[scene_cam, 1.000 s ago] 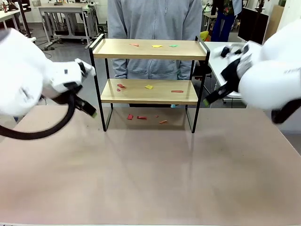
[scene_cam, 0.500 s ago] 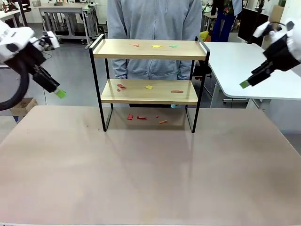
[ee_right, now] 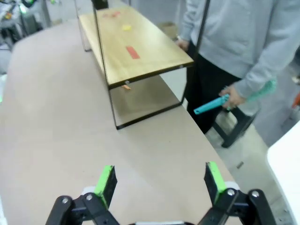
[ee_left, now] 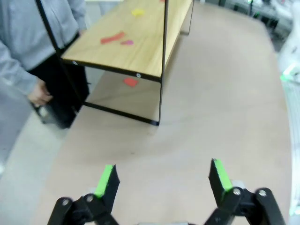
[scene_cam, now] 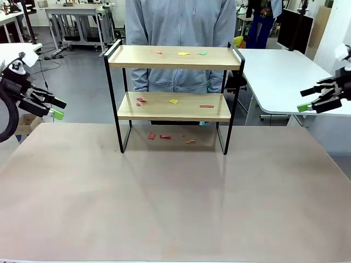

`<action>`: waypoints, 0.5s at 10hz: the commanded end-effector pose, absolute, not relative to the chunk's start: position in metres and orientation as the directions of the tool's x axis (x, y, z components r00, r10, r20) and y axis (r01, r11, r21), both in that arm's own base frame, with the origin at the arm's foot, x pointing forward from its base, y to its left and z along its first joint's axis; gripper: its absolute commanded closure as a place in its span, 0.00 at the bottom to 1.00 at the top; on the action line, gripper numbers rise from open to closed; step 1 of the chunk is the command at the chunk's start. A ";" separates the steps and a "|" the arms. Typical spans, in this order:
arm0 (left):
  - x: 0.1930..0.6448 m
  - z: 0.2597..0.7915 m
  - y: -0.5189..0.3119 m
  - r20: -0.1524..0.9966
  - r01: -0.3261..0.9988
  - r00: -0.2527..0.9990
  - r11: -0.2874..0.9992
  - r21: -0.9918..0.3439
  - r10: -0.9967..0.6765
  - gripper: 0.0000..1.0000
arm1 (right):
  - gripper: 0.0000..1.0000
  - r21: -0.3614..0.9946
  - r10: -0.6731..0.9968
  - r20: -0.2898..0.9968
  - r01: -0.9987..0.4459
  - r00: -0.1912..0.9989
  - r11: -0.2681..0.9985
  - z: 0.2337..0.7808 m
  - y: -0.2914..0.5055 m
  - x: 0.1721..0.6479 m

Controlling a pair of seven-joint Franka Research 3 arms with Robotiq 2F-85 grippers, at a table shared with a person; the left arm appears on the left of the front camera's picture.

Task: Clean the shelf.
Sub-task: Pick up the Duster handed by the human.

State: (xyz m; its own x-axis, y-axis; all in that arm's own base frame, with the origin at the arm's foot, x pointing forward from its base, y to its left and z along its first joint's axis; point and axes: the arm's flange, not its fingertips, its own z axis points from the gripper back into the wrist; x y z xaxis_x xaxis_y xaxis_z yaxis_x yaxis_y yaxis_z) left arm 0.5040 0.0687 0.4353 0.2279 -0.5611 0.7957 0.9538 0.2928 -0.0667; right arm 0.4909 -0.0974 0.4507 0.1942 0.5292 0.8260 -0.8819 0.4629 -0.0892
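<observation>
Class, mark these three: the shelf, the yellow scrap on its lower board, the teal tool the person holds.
shelf (scene_cam: pixel 137 56), front view, bare part of top board.
yellow scrap (scene_cam: pixel 174 101), front view, its middle.
teal tool (ee_right: pixel 211 105), right wrist view, its straight shaft.

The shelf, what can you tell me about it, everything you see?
The shelf is a small rack: two light wooden boards in a thin black frame with raised side rails. It stands upright on the table, at its far side, in front of a person. Small coloured scraps lie on both boards, and more lie on the table beneath. Nothing else touches it.
</observation>
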 end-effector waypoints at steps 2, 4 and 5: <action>0.500 0.449 0.067 0.771 0.955 0.214 0.293 -0.037 -0.600 0.00 | 0.00 -0.111 0.560 0.800 -0.864 0.215 0.490 0.464 -0.091 0.489; 0.500 0.449 0.067 0.771 0.955 0.214 0.293 -0.037 -0.600 0.00 | 0.00 -0.111 0.560 0.800 -0.864 0.215 0.490 0.464 -0.091 0.489; 0.500 0.449 0.067 0.771 0.955 0.214 0.293 -0.037 -0.600 0.00 | 0.00 -0.111 0.560 0.800 -0.864 0.215 0.490 0.464 -0.091 0.489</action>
State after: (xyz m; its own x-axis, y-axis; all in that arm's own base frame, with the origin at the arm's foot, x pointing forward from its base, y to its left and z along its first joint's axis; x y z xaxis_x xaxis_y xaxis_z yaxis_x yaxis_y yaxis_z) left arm 0.5021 0.0676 0.4481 0.2054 -0.5907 0.7803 0.9574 0.2867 -0.0350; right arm 0.4903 -0.0928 0.4605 0.2020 0.5788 0.7901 -0.8747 0.4694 -0.1203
